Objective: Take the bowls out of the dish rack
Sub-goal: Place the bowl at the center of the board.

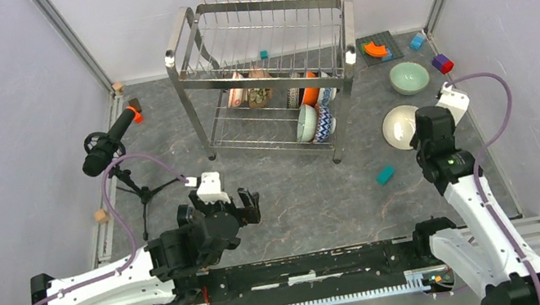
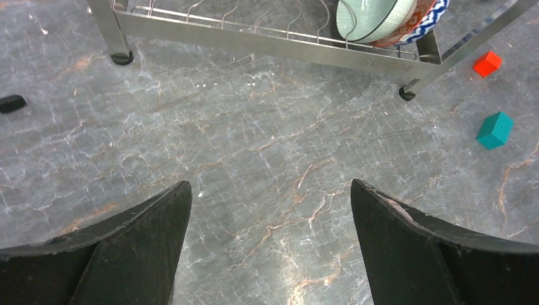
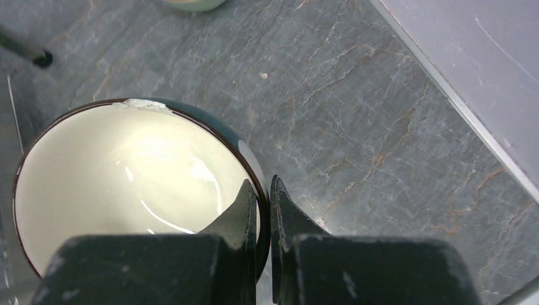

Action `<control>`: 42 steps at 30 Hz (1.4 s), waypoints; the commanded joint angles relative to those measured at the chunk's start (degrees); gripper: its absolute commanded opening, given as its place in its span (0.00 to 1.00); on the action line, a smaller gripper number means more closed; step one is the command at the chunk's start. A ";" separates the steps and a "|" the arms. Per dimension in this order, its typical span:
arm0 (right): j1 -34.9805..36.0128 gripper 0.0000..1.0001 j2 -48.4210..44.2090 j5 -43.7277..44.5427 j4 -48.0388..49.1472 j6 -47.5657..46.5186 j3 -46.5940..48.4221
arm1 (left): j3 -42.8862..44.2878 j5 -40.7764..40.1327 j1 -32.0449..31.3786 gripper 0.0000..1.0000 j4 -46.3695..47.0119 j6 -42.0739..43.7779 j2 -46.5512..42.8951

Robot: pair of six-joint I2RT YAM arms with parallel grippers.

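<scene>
The dish rack (image 1: 263,79) stands at the back middle of the table (image 1: 299,197), with its long side running from left to right. In front of it there is a wide bare area of table. The walls are close on both sides, and a microphone (image 1: 105,151) on a tripod stands near the left one. The left fingers (image 2: 146,222) are spread wide and hold nothing; they hang above the bare table in front of the front rail of the rack. The right fingers (image 3: 245,210) are closed narrowly on the rim of a cream bowl (image 3: 127,178), one finger inside and one outside. This bowl is held in the air above the table to the right of the rack, with its mouth up, not far from the right wall. A pale green bowl (image 1: 409,78) sits just behind it, also mouth up, and a teal block (image 1: 385,175) lies near it in front. Several more bowls (image 1: 306,123) stand on edge in the lower level of the rack.
</scene>
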 commanded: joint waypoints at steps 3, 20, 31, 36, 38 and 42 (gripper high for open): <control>-5.52 0.00 4.23 -0.45 10.65 8.96 0.76 | -3.37 -3.18 -0.06 1.00 0.23 -10.28 -3.35; -21.22 0.00 28.97 -8.03 21.92 12.49 2.17 | -5.11 1.20 -0.05 1.00 -4.70 -22.12 -1.42; -24.17 0.00 40.15 -9.86 20.30 7.69 10.61 | -6.74 1.80 0.01 1.00 -8.00 -26.46 -3.38; -25.07 0.00 43.13 -11.73 19.52 7.30 10.76 | -6.84 1.84 -0.05 1.00 -8.74 -27.65 -3.47; -25.07 0.00 43.16 -12.71 20.09 7.57 9.92 | -6.67 1.78 -0.05 1.00 -8.76 -27.87 -3.24; -25.07 0.14 42.96 -14.31 20.42 7.38 9.41 | -6.25 1.75 -0.05 1.00 -8.67 -28.30 -2.28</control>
